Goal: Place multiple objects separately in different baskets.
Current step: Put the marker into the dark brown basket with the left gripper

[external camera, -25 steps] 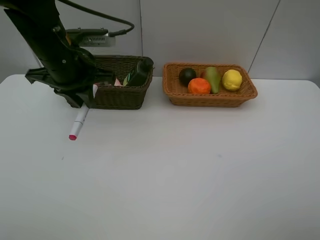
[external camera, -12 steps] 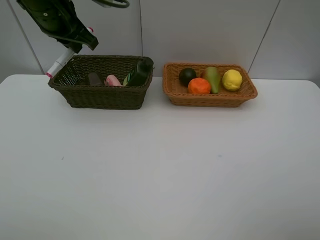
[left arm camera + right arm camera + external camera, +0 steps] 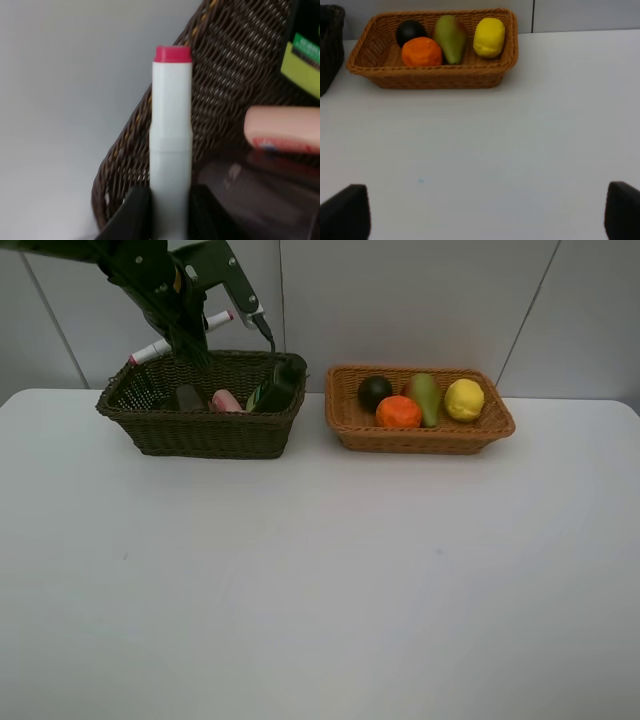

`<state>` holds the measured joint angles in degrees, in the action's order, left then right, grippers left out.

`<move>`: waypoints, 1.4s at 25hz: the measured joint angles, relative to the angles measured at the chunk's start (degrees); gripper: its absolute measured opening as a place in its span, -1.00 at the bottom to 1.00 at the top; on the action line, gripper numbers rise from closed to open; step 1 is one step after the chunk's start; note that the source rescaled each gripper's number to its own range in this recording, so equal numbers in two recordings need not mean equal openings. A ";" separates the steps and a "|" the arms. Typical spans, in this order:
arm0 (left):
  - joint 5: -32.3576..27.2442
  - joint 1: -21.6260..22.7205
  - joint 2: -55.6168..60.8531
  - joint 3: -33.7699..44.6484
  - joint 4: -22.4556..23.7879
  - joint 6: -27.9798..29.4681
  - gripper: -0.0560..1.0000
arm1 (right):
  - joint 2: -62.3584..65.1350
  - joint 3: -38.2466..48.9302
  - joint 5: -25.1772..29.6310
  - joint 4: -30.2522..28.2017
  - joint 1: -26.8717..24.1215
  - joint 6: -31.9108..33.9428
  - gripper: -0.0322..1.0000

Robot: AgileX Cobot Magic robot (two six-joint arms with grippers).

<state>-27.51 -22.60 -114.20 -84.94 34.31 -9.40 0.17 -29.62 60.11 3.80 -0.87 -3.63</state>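
My left gripper [image 3: 185, 335] is shut on the white-pink marker [image 3: 150, 350] and holds it in the air, nearly level, above the back left rim of the dark olive-brown basket [image 3: 200, 435]. In the left wrist view the marker [image 3: 171, 125] stands between my fingers [image 3: 132, 215] over the basket wall [image 3: 235, 65]. That basket holds the pink bottle [image 3: 225, 400], the dark green bottle [image 3: 275, 388] and a dark translucent cup [image 3: 188, 397]. The orange-tan basket [image 3: 420, 438] holds the dark green fruit [image 3: 375, 390], orange [image 3: 398, 412], pear [image 3: 425, 397] and lemon [image 3: 464, 399]. My right gripper [image 3: 482, 215] is open and empty over the table.
The two baskets stand side by side at the back of the white table [image 3: 320, 580], close to the grey wall [image 3: 400, 300]. The right wrist view shows the orange-tan basket [image 3: 435, 80] ahead and a corner of the dark basket [image 3: 330, 45].
My left gripper has lifted the marker from the table at the dark basket's front left and carried it up over the basket's back rim, turning it nearly level.
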 joint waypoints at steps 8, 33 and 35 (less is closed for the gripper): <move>7.32 1.47 -5.80 0.00 0.74 -0.07 -0.51 | 0.00 0.00 0.00 0.00 0.00 0.00 0.96; 12.71 2.12 -6.01 0.00 -0.29 -0.13 0.99 | 0.00 0.00 0.00 0.00 0.00 0.00 0.96; 12.83 2.12 -6.01 0.00 -0.29 -0.13 1.00 | 0.00 0.00 0.00 0.00 0.00 0.00 0.96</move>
<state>-14.67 -20.48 -120.21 -84.94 34.02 -9.53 0.17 -29.62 60.11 3.80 -0.87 -3.63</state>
